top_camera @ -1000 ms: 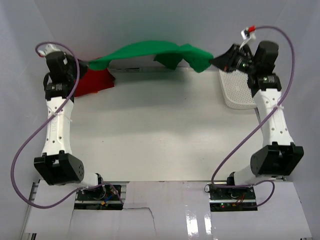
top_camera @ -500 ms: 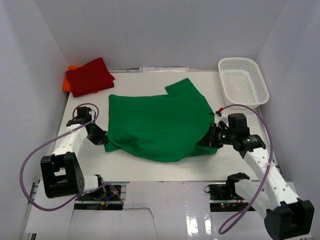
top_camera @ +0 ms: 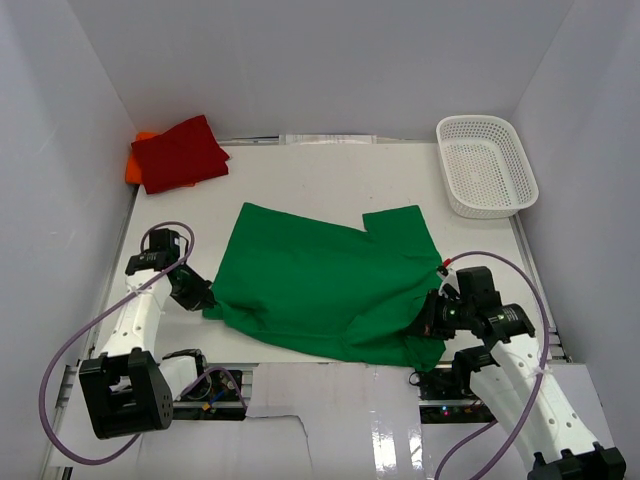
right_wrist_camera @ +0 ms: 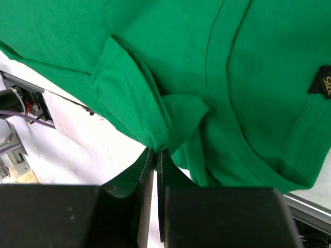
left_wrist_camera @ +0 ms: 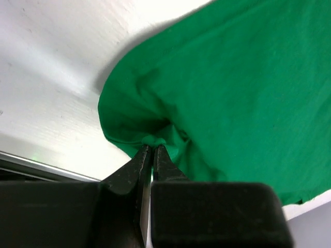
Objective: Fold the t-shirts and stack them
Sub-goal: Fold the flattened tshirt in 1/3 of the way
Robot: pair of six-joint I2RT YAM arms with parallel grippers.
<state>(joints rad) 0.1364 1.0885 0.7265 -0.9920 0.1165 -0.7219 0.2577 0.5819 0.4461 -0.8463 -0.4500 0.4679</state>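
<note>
Whereas a second ago the bright green cloth t-shirt (top_camera: 320, 285) hung stretched in the air between the two arms at the far end of the white table (top_camera: 300, 180), it now lies spread across the table's near half. It has been drawn closer to the arm bases than it was half a second ago, and its near hem reaches the front edge. The left gripper (left_wrist_camera: 151, 147) is clenched on a bunched corner of the cloth at the shirt's left side. The right gripper (right_wrist_camera: 156, 151) is pinched tight on a fold at its near right corner, so neither has let go. The folded red t-shirt (top_camera: 180, 152) rests in the far left corner on the orange t-shirt (top_camera: 133, 168), of which only an edge shows. The white plastic mesh basket (top_camera: 478, 119) sits far right, well apart from the green shirt. The laying-out looks about done. The first fold appears to come next, then stacking on the red one.
</note>
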